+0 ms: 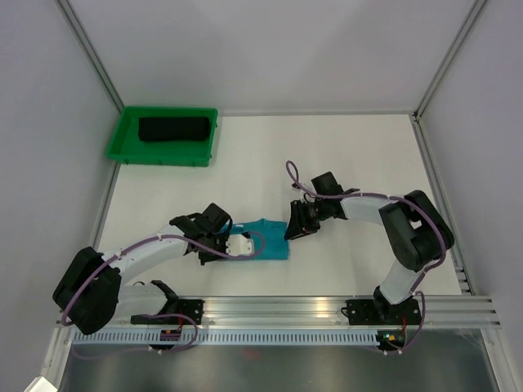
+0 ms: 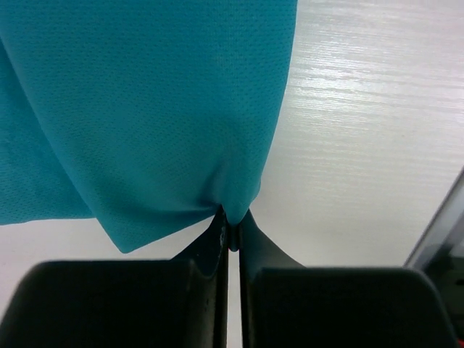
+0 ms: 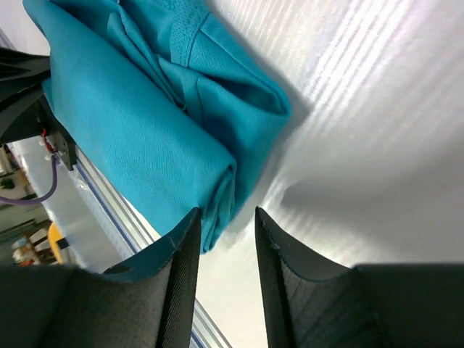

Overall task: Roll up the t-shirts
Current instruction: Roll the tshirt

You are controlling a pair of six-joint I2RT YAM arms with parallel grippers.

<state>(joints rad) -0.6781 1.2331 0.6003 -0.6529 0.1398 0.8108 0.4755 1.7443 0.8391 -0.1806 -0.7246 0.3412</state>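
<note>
Lying near the front middle of the table (image 1: 368, 163), the teal t-shirt (image 1: 270, 239) is gathered into a short, thick bundle with several folded layers showing at one end. The left gripper (image 1: 233, 245) meets it from the left side. In the left wrist view its two fingers are pressed together, clamped on a puckered bit of the teal cloth's edge, and the fabric fans out beyond them. The right gripper (image 1: 289, 231) sits at the bundle's right end. In the right wrist view its fingers stand apart with bare tabletop and the bundle's corner showing between them, the corner just beside one fingertip.

Further out, at the far left corner, a green tray (image 1: 122, 139) holds the black t-shirt (image 1: 173, 129), which lies as a tidy dark roll along the tray's length.

Judging by this, one shirt looks finished and put away. The teal one looks mostly rolled but not yet dealt with: its layers are loose at the end, one edge is pinched, and it is well apart from the tray. Tidying the roll and probably carrying it to the tray appear to be what is left.
</note>
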